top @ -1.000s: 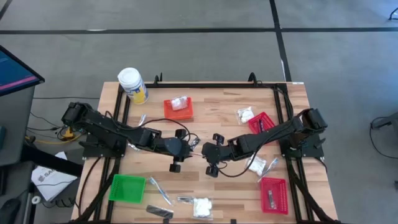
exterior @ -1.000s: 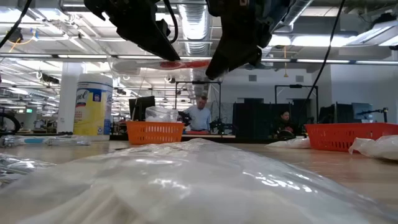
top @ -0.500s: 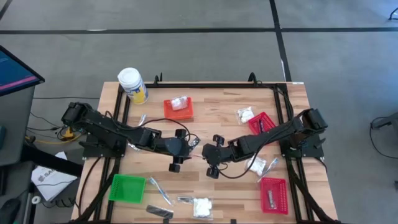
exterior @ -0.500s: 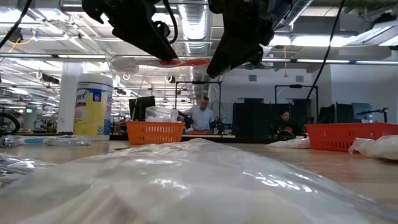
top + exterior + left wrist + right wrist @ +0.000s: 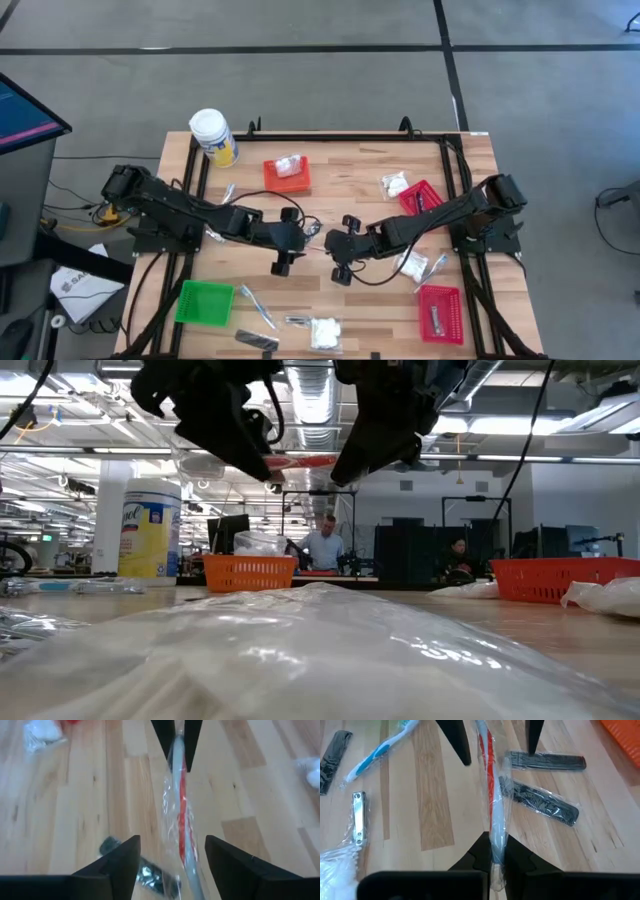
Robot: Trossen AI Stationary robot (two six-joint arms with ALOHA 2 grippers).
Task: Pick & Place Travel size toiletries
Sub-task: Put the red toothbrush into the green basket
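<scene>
so, both arms meet over the middle of the table (image 5: 470,150), lifted clear of the wood. right gripper (image 5: 496,854) is pressed tight on one end of a red-and-white toothbrush in clear wrap (image 5: 490,795); the stick runs straight out ahead of its fingers toward the other arm. left gripper (image 5: 172,852) has its fingers (image 5: 122,860) spread apart, one on each side of the same toothbrush (image 5: 182,815), neither touching it as far as shows. low view: the toothbrush (image 5: 300,460) hangs level in the air between the two grippers.

below the right gripper, on the table: two black combs (image 5: 545,762) in wrap just off to one side of the held stick, a blue-and-white toothbrush (image 5: 380,750), a nail clipper (image 5: 357,817) and another dark comb (image 5: 330,760) to the other side.

farther from the grippers: orange basket (image 5: 287,174) with a white packet (image 5: 288,164), green basket (image 5: 204,302), two red baskets (image 5: 440,312), jar (image 5: 213,137) at the table's far corner beyond the left arm.
</scene>
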